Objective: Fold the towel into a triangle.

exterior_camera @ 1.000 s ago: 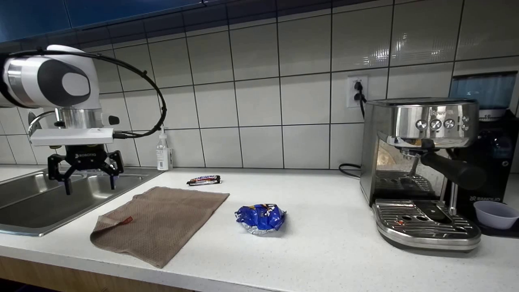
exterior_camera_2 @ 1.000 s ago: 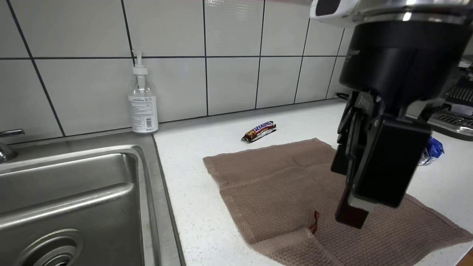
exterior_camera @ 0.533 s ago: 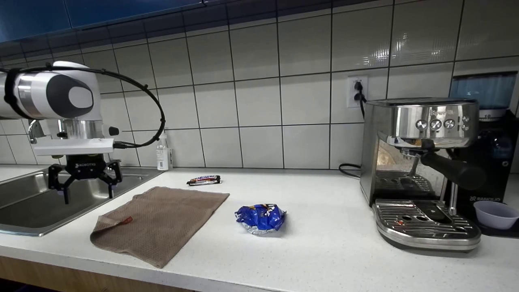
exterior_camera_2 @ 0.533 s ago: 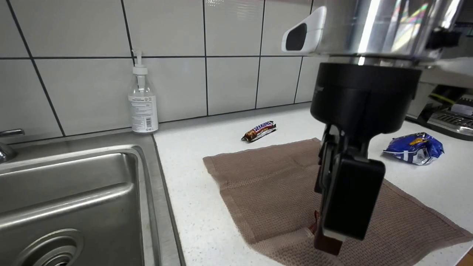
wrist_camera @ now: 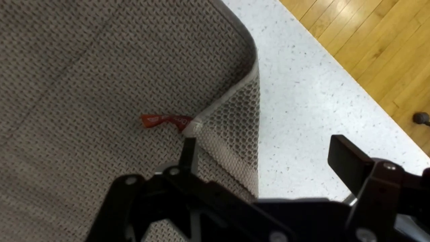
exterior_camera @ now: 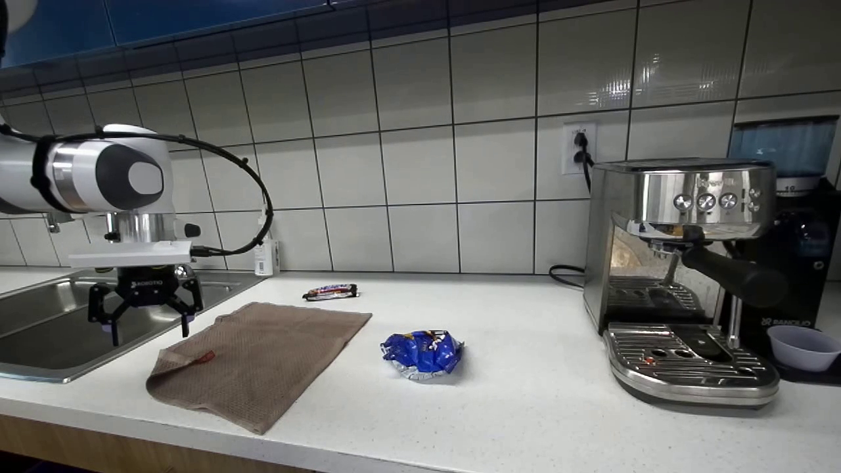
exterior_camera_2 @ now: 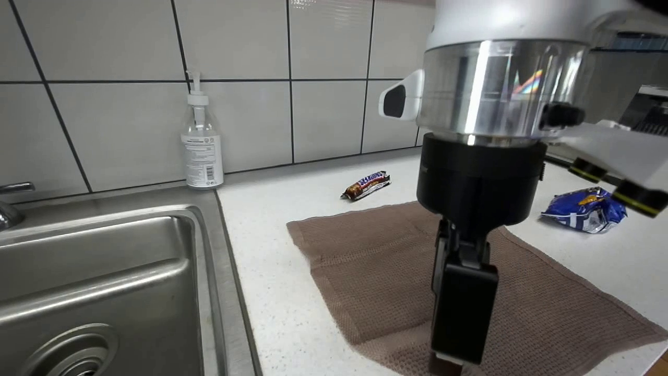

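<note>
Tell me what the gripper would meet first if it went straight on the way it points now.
Pointing down, the gripper would probably meet the towel first, near its folded-back corner, under one finger; the other finger looks to be over the white counter. Which surface lies higher is unclear.

the arm (exterior_camera: 84, 172) is white, with a dark grey cap (exterior_camera: 113, 172) around a pale oval (exterior_camera: 145, 178), a silver band (exterior_camera: 62, 169) and a black strap (exterior_camera: 41, 162). a black cable (exterior_camera: 269, 205) loops off it, dotted with small ties (exterior_camera: 244, 163). below sits a mirror-bright metal collar (exterior_camera_2: 485, 89); a white tab (exterior_camera_2: 414, 94) with a black face (exterior_camera_2: 394, 101) juts from its side. under that, a matte black drum (exterior_camera_2: 477, 180). a flat white bar (exterior_camera: 131, 253) carries black blocks (exterior_camera_2: 641, 198) edged in yellow. the jaws are black, marked robotiq in white letters (exterior_camera: 147, 283), with round screw heads (wrist_camera: 131, 180).
</note>
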Controlling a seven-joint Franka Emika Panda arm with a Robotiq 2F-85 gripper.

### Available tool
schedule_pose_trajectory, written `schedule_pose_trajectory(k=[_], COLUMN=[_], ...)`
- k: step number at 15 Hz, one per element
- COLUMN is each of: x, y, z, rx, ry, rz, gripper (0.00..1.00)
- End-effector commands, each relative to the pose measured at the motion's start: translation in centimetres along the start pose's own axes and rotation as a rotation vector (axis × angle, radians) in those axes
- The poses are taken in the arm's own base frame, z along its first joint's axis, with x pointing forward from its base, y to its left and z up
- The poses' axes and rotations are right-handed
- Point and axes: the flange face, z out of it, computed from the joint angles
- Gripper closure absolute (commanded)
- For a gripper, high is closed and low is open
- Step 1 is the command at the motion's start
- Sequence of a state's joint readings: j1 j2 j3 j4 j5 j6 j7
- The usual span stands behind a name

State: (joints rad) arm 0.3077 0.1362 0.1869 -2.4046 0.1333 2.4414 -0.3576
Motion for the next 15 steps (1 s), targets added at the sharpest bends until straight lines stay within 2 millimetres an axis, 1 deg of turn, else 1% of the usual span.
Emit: schedule_pose_trajectory(k=[1,8,15], x=[1.0,1.3,1.7], y=[0.5,0.8,1.1], z=[0.8,2.9,3.9], rx=[-0.006,0.003,0.009], ry=[-0.023,-0.066,-0.083], rz=[0.033,0.074,0.111], gripper=[0.00,0.00,0.00])
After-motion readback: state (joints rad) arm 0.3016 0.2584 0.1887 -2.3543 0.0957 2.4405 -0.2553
